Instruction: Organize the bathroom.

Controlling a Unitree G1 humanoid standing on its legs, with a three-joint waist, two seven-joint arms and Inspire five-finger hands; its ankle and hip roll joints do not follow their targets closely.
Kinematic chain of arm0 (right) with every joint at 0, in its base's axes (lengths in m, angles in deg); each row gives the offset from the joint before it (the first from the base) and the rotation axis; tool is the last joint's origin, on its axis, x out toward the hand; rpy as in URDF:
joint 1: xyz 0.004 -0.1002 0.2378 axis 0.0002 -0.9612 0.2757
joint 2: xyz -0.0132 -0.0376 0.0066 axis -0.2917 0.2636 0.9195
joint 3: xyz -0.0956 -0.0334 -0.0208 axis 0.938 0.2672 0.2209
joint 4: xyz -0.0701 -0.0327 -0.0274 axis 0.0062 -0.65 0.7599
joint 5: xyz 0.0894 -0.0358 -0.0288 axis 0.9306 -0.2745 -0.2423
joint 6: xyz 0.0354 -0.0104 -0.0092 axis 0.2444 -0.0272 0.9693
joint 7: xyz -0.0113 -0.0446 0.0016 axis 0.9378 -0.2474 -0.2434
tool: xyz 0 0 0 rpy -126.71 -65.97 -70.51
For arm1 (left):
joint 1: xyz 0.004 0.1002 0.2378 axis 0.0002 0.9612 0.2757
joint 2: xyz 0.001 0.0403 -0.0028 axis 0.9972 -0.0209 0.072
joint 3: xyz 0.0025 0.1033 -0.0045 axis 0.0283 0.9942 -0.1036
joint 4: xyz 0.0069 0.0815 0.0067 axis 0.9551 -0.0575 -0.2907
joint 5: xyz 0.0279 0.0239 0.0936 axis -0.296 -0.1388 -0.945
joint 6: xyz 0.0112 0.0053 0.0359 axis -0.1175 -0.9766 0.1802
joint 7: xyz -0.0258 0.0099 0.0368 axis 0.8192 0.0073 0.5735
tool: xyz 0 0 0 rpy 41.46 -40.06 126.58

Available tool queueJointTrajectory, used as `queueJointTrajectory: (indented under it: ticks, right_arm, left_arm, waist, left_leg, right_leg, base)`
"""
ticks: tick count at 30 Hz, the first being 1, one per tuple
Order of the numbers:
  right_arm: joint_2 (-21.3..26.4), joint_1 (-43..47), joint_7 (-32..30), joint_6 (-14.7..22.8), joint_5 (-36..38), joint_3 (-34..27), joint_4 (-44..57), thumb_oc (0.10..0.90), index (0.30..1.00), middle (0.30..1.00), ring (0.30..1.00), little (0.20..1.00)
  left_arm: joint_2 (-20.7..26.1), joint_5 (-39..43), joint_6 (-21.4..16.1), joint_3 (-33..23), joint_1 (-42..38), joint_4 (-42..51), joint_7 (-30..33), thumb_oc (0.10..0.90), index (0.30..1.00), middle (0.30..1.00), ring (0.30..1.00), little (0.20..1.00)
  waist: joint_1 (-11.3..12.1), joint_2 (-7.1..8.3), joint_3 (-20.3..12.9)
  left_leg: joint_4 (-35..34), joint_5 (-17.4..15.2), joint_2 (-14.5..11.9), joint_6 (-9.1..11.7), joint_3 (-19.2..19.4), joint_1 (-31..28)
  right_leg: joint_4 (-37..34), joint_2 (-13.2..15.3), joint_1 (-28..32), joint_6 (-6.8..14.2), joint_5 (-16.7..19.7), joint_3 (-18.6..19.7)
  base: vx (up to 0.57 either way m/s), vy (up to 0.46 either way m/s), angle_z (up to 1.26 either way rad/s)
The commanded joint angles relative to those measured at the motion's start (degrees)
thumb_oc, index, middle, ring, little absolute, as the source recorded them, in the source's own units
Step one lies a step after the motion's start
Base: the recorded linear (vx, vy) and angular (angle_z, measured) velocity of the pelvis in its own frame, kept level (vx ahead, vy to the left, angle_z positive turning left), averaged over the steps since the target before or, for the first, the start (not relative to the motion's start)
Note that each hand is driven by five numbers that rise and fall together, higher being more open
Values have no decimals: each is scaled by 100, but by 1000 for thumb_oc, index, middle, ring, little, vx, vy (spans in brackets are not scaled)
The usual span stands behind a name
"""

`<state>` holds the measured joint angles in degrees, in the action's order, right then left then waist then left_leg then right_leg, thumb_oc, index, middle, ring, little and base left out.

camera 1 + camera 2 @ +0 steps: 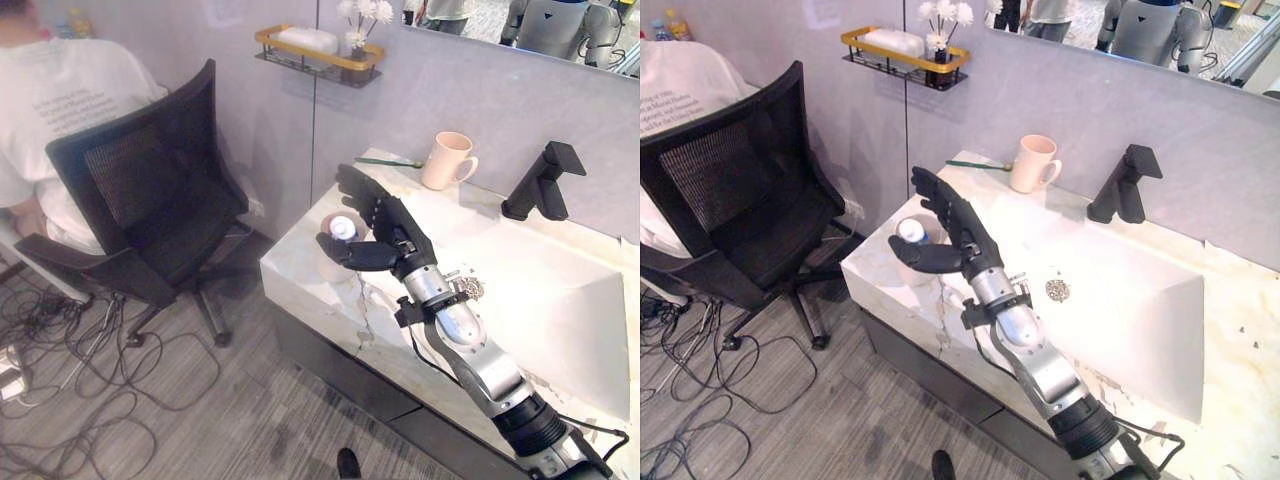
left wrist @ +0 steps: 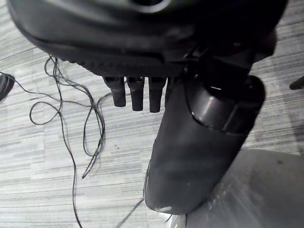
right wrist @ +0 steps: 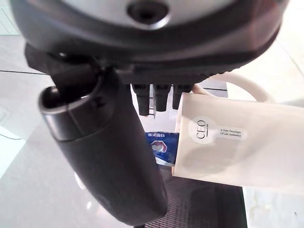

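Observation:
My right hand [image 1: 385, 225] reaches over the left end of the marble counter [image 1: 300, 280]. Its fingers are straight and its thumb [image 3: 104, 156] is stretched out, so it is open. Between thumb and fingers stands a pale opaque cup [image 3: 237, 147] with a small round label. Inside the cup is a white-capped tube [image 1: 343, 228] with a blue label [image 3: 164, 147]. I cannot tell whether the hand touches the cup. A cream mug [image 1: 447, 160] stands at the back of the counter, with a green toothbrush [image 1: 388, 162] lying beside it. My left hand [image 2: 137, 92] hangs open above the floor.
A black faucet [image 1: 540, 185] stands behind the white sink basin [image 1: 560, 290], which has a drain [image 1: 468, 288]. A gold wall shelf [image 1: 318, 50] holds a white item and flowers. A black office chair [image 1: 150, 200] and a seated person [image 1: 50, 90] are at the left, with cables on the floor.

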<state>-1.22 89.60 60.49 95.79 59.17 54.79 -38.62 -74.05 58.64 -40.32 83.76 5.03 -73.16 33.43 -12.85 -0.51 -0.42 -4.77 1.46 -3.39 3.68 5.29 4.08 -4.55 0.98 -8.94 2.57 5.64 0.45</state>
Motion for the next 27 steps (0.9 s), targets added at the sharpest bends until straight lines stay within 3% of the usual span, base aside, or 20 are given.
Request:
queueJointTrajectory:
  ticks: [1,17,27]
  right_arm:
    - [-250,338,-49,336,-325,-196,353,800,900,900,900,900]
    - [-198,288,-287,61,-630,-163,402,800,900,900,900,900]
    - [-152,287,-389,-143,-774,-173,475,800,900,900,900,900]
  left_arm:
    - [99,-103,99,22,243,-335,-20,800,900,900,900,900]
    - [39,-373,-21,-92,289,-420,65,800,900,900,900,900]
    - [41,-437,94,-85,274,-321,-37,800,900,900,900,900]
  waist:
    - [-101,216,-196]
    - [-88,255,-263]
    - [-96,236,-285]
  left_leg:
    - [552,-102,-252,222,-20,252]
    - [512,-121,-197,205,-29,179]
    - [484,-109,-171,200,-60,156]
  right_leg:
    - [148,310,-6,760,-138,612]
    - [104,279,52,762,-96,671]
    - [121,254,52,769,-89,700]
  base:
    - [0,0,0]
    - [0,0,-2]
    - [0,0,0]
